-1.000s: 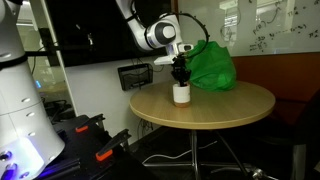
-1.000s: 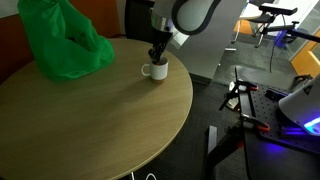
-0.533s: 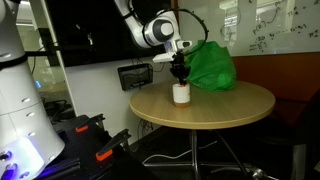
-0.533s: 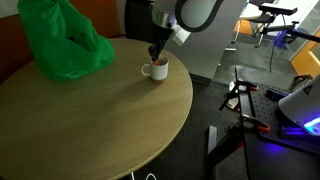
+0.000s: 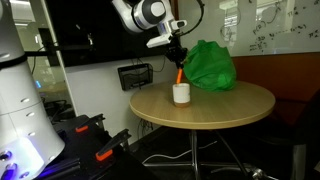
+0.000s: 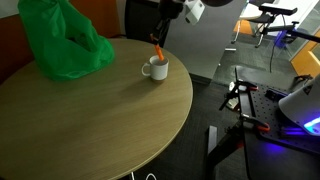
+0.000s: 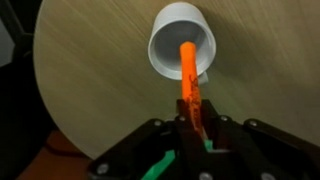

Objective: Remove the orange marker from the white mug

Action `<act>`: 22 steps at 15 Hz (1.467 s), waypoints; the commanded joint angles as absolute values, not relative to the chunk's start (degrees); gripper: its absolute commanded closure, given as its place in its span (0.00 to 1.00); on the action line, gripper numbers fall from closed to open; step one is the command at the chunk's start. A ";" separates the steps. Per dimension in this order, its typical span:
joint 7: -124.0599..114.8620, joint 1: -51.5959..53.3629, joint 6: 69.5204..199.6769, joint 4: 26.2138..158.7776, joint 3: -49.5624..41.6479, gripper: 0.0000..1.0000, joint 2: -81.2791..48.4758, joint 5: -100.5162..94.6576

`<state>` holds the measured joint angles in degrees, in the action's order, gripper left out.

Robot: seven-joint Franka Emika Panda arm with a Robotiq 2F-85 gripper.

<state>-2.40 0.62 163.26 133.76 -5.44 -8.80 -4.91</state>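
Observation:
A white mug (image 5: pixel 181 94) stands near the edge of the round wooden table (image 5: pixel 215 108); it also shows in the other exterior view (image 6: pixel 155 69) and in the wrist view (image 7: pixel 182 40). My gripper (image 5: pixel 179 61) hangs above the mug, shut on the orange marker (image 5: pixel 180 73). In an exterior view the marker (image 6: pixel 158 52) hangs just above the mug's rim. In the wrist view the marker (image 7: pixel 189 85) runs from between my fingers (image 7: pixel 197 125) toward the mug's opening, its tip over the mug.
A crumpled green bag (image 5: pixel 211 66) lies on the table behind the mug, also seen in an exterior view (image 6: pixel 62 42). A wall-mounted box (image 5: pixel 135 76) sits behind. Equipment with black and red parts (image 6: pixel 265 105) stands on the floor beside the table.
My gripper has risen from down at the mug to well above it, lifting the orange marker up out of the mug.

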 commanded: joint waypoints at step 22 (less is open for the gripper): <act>17.30 2.65 146.43 128.41 5.63 0.55 -22.26 2.96</act>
<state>20.07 2.63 144.97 129.64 5.43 -21.34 4.92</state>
